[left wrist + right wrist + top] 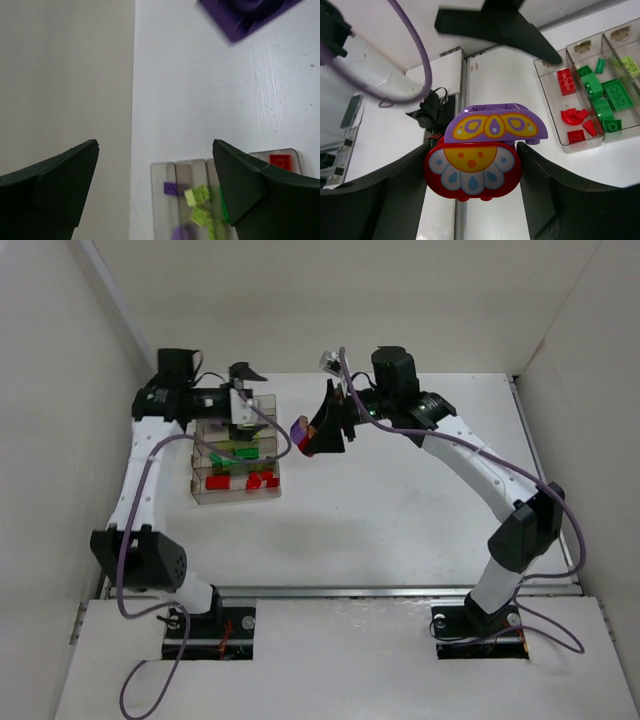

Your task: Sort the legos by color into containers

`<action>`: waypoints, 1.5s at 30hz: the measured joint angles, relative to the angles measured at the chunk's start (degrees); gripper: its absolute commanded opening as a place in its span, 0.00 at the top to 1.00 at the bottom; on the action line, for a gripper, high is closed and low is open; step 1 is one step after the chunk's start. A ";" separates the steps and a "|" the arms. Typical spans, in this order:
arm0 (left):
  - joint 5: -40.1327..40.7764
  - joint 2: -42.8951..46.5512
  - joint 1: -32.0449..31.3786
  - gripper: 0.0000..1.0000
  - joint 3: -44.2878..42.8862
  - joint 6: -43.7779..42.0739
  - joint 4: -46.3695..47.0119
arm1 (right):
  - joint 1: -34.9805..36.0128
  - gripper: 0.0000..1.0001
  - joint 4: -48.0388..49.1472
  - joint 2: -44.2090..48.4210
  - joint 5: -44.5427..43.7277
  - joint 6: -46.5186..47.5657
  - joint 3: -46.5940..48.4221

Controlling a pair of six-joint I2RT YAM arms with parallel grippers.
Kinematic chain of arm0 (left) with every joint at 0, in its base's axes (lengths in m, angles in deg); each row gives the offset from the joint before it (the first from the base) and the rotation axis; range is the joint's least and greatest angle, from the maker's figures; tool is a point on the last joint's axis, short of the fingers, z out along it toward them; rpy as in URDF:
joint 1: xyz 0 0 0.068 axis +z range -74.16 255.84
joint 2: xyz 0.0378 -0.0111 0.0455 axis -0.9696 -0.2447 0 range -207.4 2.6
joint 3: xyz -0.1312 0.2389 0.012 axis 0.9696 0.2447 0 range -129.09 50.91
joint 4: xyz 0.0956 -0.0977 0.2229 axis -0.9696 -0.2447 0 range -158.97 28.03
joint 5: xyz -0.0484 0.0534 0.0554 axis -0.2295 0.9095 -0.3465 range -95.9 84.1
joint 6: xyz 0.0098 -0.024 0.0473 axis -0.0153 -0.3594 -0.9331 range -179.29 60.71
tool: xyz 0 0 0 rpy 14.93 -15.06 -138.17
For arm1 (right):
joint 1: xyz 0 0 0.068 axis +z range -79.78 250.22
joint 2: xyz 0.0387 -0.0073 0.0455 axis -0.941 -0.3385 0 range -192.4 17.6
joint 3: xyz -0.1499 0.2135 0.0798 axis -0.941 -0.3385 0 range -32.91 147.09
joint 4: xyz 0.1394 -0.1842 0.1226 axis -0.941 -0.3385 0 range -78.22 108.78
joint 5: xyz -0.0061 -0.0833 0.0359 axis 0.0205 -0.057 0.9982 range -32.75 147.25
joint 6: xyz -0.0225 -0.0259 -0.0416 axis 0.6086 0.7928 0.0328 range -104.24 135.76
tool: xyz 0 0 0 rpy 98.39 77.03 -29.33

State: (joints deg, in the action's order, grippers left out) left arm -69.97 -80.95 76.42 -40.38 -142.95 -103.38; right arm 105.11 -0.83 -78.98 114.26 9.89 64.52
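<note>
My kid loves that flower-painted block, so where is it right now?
In the top view the flower-painted block is clamped in the jaws of the right arm, just right of the tray.

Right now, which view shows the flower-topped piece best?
Right wrist: the flower-topped piece fills the centre, painted face sharp, clamped in the right end effector. Top external shows the piece only small, red and purple, beside that end effector. Left wrist catches a blurred purple corner at its top edge, possibly the same piece.

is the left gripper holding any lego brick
No, the left gripper hangs open over the clear plastic divided tray with nothing between its jaws.
</note>
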 measured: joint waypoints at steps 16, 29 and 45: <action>3.91 -9.11 -7.76 0.27 -8.55 -28.63 -20.61 | -2.91 0.70 -6.12 -12.68 4.09 2.05 7.89; 6.16 -4.39 -13.35 0.31 5.44 -29.59 -13.51 | -2.95 0.72 -8.70 -14.60 6.71 1.84 8.37; 8.74 2.29 -16.96 0.53 14.93 -29.79 5.66 | -0.92 0.75 -11.30 -14.71 5.90 5.18 8.44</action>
State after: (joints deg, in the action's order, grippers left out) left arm -61.23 -78.65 59.45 -25.45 -172.74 -97.72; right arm 104.19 -12.13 -93.69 120.16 15.07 72.95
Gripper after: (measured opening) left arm 0.546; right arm 0.709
